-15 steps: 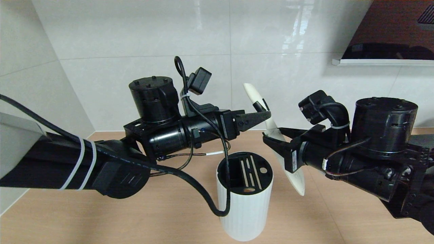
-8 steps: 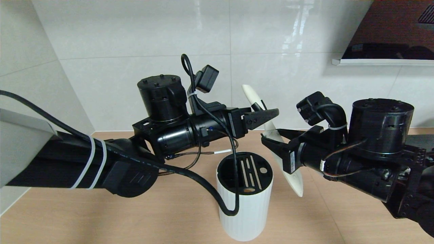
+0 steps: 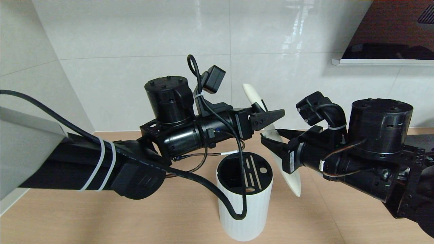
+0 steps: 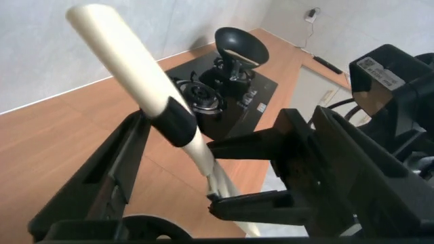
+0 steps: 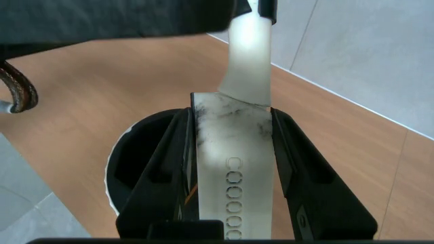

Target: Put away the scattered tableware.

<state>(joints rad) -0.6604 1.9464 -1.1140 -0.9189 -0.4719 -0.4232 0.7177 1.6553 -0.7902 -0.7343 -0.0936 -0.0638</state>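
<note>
Above wooden counter (image 3: 322, 217), right claw (image 3: 271, 137) grips white knife (image 3: 291, 176) by its blade.

Head looks down; both wrist views close, sharing knife (image 3: 251, 94).

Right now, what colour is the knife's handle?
The handle is cream, ending in a black collar before the white blade; clearest in the left wrist view.

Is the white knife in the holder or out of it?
Out. The knife hangs tilted in the air beside the holder, outside its slots.
</note>
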